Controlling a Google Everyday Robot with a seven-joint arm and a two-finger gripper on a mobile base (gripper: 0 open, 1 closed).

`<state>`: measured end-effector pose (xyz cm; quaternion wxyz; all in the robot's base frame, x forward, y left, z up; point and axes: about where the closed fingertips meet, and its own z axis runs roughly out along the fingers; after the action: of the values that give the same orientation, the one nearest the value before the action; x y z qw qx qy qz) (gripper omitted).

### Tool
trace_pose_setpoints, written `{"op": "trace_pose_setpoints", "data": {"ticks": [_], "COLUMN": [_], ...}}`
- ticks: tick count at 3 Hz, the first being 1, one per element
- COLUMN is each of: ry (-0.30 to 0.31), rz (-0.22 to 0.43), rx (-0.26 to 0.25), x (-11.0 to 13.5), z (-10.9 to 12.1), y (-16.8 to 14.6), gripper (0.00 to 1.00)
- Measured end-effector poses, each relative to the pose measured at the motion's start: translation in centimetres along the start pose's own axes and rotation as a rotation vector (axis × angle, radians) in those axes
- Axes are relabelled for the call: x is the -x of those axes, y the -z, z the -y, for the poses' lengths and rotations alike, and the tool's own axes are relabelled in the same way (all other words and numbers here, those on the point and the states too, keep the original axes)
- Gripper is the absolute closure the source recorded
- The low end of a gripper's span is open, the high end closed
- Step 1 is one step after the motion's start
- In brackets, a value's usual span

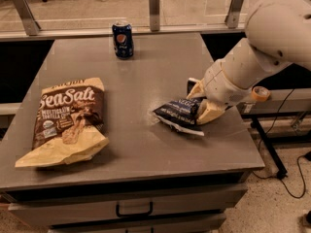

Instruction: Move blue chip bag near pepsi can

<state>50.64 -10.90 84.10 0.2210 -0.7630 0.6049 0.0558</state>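
The blue chip bag [178, 114] lies crumpled on the grey table [146, 72], right of centre. My gripper [202, 102] comes in from the right, its cream fingers [210, 112] clamped on the bag's right end. The bag sits low, at or just above the tabletop. The pepsi can [123, 40] stands upright at the table's far edge, well up and to the left of the bag.
A large brown-and-cream Sea Salt bag [65, 120] lies on the left half of the table. Metal posts [154, 8] and a rail run behind the far edge. A drawer handle [134, 210] shows below the front edge. Cables lie on the floor at right.
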Motion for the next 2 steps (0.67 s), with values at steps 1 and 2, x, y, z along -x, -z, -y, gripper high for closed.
{"op": "trace_pose_setpoints", "data": {"ticks": [1,2], "ry": [0.0,0.0], "rz": [0.0,0.0], "rx": [0.0,0.0], "x": [0.0,0.01], "z": [0.0,0.0], "y": [0.0,0.01], "gripper": [1.0,1.0]}}
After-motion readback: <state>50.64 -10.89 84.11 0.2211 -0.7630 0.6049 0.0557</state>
